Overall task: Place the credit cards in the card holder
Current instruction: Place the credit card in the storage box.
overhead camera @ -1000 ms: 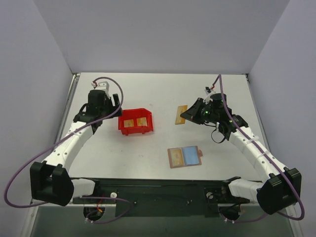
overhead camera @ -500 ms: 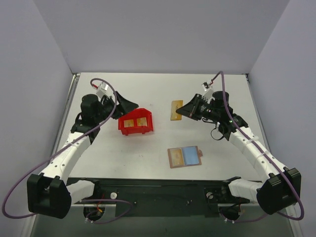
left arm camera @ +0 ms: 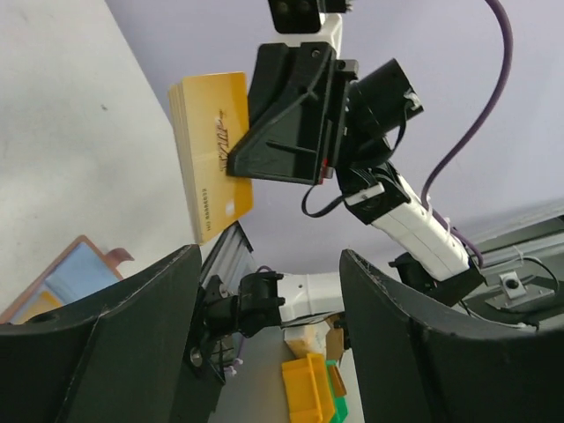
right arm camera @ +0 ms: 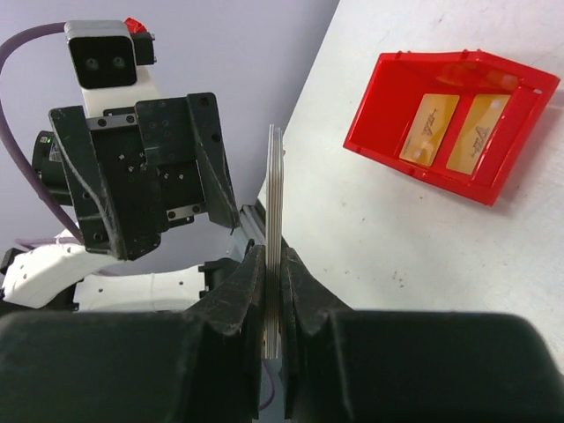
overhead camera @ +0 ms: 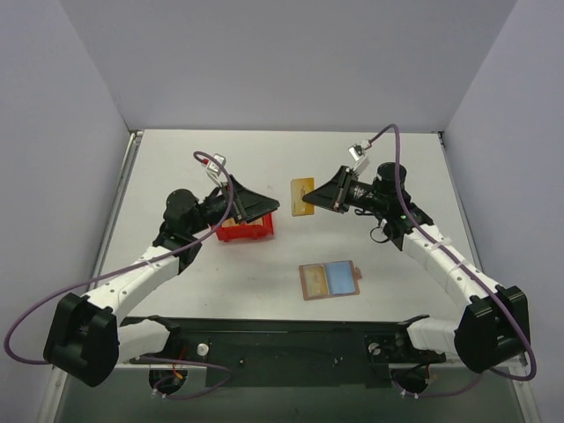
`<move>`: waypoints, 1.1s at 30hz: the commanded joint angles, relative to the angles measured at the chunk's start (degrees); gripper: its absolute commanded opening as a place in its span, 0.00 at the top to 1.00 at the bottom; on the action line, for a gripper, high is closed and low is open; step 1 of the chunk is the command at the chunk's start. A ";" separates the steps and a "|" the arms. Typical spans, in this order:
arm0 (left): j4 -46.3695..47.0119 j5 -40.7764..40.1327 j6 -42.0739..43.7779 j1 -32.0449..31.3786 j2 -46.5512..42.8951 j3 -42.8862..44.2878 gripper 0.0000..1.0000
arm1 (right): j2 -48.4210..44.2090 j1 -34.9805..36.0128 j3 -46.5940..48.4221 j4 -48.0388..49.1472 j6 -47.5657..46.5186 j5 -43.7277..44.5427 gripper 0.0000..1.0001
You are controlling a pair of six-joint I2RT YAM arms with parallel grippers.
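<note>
Right gripper point(right arm camera: 273, 264) clamps a stack of thin gold-yellow credit cards point(overhead camera: 302, 196) midair; left gripper point(left arm camera: 269, 256) faces it, jaws apart. Probably a handover: next, close on the free edge. Brown folding card holder point(overhead camera: 329, 280) lies open on the counter point(overhead camera: 397, 159).

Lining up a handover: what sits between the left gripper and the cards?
Nothing: the left wrist view shows only air between the open left gripper and the cards held by the right gripper.
</note>
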 commanded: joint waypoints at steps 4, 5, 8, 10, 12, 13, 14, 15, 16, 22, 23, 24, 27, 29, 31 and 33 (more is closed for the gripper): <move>12.70 -0.84 -3.99 -3.04 2.87 -0.68 0.30 | 0.59 -0.21 -1.02 12.24 5.24 -6.30 1.00; 12.70 -0.93 -3.90 -3.21 3.22 -0.68 0.32 | 0.58 -0.12 -1.11 12.77 5.76 -6.83 1.00; 11.74 -1.54 -2.94 -3.39 3.57 -0.68 0.34 | 0.15 -0.21 -1.37 13.48 5.94 -7.27 1.00; 10.42 -1.98 -1.97 -3.48 3.49 -0.60 0.35 | -0.12 -0.12 -1.46 13.75 6.03 -7.45 1.00; 10.15 -2.33 -1.71 -3.66 3.57 -0.59 0.35 | 0.05 -0.21 -1.37 13.66 6.03 -7.88 1.00; 10.06 -2.42 -1.62 -3.83 3.75 -0.42 0.35 | 0.14 -0.21 -1.28 13.75 6.29 -8.06 1.00; 10.49 -2.42 -1.70 -3.92 3.84 -0.25 0.35 | 0.41 -0.21 -1.28 13.83 6.47 -8.41 1.00; 10.76 -2.51 -1.62 -4.09 4.27 0.10 0.35 | 0.58 -0.12 -1.28 14.44 6.99 -8.50 1.00; 11.11 -2.51 -1.62 -4.27 4.89 0.28 0.36 | 0.93 -0.12 -1.37 14.97 7.26 -8.85 1.00; 15.15 -2.51 -3.02 -5.67 8.23 1.43 0.38 | 2.08 0.23 -1.81 18.93 10.69 -10.08 1.00; 15.68 -2.60 -3.20 -5.76 8.41 1.43 0.39 | 2.25 0.32 -1.72 19.02 10.78 -10.17 1.00; 16.21 -2.68 -3.55 -5.85 8.76 1.25 0.39 | 2.43 0.40 -1.72 19.02 10.78 -10.43 1.00; 17.35 -3.12 -3.99 -5.85 9.02 1.16 0.41 | 2.78 0.76 -1.55 18.23 10.60 -10.70 1.00; 17.70 -3.21 -4.08 -5.85 9.20 1.34 0.43 | 2.96 1.02 -1.28 17.09 9.81 -10.70 1.00; 17.88 -3.30 -4.17 -5.85 9.29 1.69 0.43 | 3.39 1.37 -0.93 16.13 9.20 -10.70 1.00; 17.88 -3.47 -4.08 -5.85 9.29 2.04 0.45 | 3.74 1.81 -0.67 15.60 8.76 -10.87 1.00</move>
